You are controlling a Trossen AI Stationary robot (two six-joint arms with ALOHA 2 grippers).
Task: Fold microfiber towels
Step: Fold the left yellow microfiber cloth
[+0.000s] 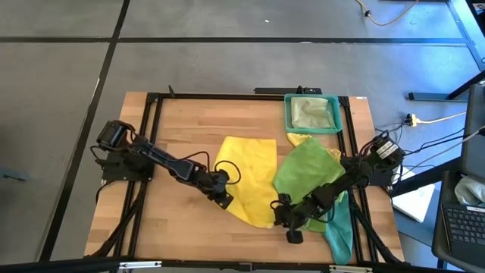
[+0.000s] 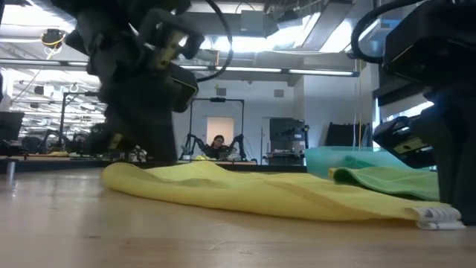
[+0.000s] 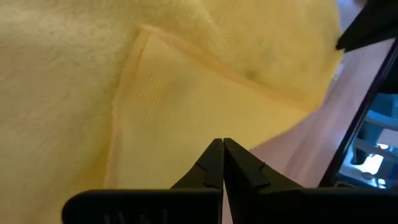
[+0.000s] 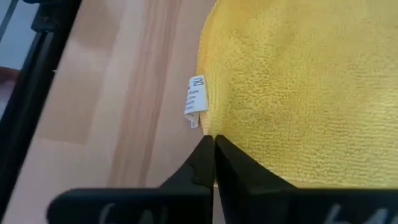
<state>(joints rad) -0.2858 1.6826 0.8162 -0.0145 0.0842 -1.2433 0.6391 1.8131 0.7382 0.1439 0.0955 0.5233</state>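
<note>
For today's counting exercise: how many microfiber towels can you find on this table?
5: spread yellow towel mid-table, bright green towel beside it, second yellow towel peeking behind, teal towel at the edge, olive towel in the tray.

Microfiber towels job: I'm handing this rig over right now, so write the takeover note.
Left gripper: shut, at the near left edge of the yellow towel mid-table, over a turned-up corner.
Right gripper: shut at that towel's near corner, beside its white label; whether it pinches cloth is unclear.
Bright green towel lies crumpled to the right, overlapping the yellow one. A teal towel pokes out beneath it near the table's front edge; a second yellow towel shows beside the tray.
Teal tray at the back holds a pale green cloth.
Done: nothing on the table folded.
Left: fold all.
</note>
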